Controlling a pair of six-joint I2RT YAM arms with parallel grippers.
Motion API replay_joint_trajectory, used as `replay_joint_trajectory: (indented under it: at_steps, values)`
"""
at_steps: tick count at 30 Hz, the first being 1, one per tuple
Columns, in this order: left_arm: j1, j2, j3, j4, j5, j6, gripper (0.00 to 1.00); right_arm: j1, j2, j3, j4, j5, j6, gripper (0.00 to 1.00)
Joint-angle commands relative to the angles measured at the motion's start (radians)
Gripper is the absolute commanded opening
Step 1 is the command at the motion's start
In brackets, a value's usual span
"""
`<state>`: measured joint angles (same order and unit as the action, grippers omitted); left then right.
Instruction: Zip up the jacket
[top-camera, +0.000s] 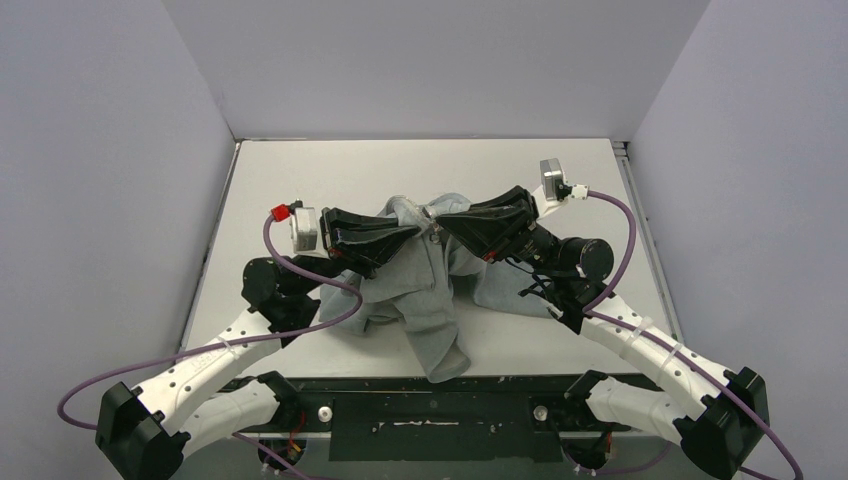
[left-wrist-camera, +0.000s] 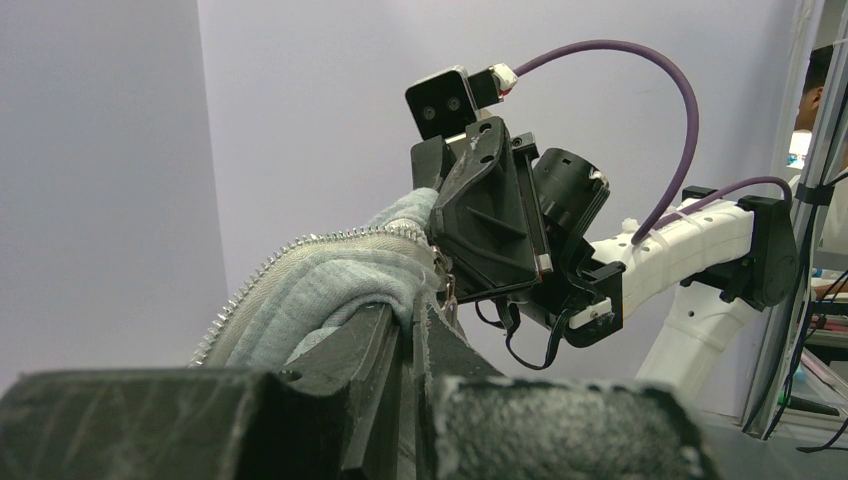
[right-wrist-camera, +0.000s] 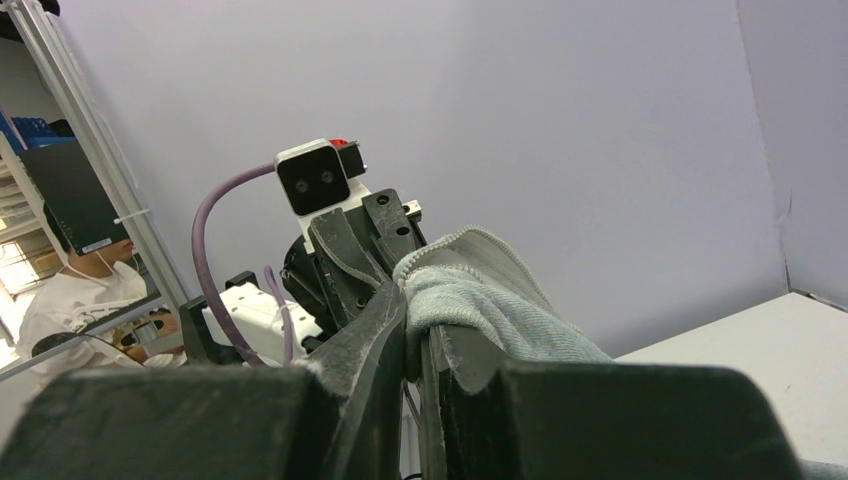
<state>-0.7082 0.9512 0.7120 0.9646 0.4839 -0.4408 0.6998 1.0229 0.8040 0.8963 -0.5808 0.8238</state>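
Left gripper (top-camera: 420, 233), right gripper (top-camera: 441, 222) (tip to tip) tight on raised jacket (top-camera: 432, 300)

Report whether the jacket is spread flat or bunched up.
Bunched up. The left gripper and right gripper, jaws shut on the jacket, hold one edge raised; the rest droops in folds onto the table.

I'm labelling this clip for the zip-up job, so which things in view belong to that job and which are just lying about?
Belongs to the job: the jacket, its zipper, the left gripper and the right gripper, both shut on the jacket's fabric.
Just around: the table, the purple cable, the person in the background.
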Motion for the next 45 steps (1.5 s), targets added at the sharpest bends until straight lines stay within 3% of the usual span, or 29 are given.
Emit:
replay_joint_trajectory:
  at_steps: [1, 11, 24, 45]
  values:
    - [-0.004, 0.003, 0.022, 0.067, 0.017, 0.0, 0.0, -0.002, -0.029, 0.044, 0.086, -0.006, -0.005, 0.0]
    - [-0.005, 0.005, 0.032, 0.041, 0.03, 0.018, 0.0, -0.002, -0.027, 0.047, 0.073, -0.005, -0.01, 0.0]
    - [-0.005, -0.029, 0.02, 0.076, -0.054, 0.025, 0.0, -0.002, -0.023, 0.05, 0.063, -0.013, -0.013, 0.0]
    - [-0.003, 0.006, 0.024, 0.045, 0.019, 0.023, 0.0, -0.003, -0.018, 0.05, 0.069, -0.011, -0.012, 0.0]
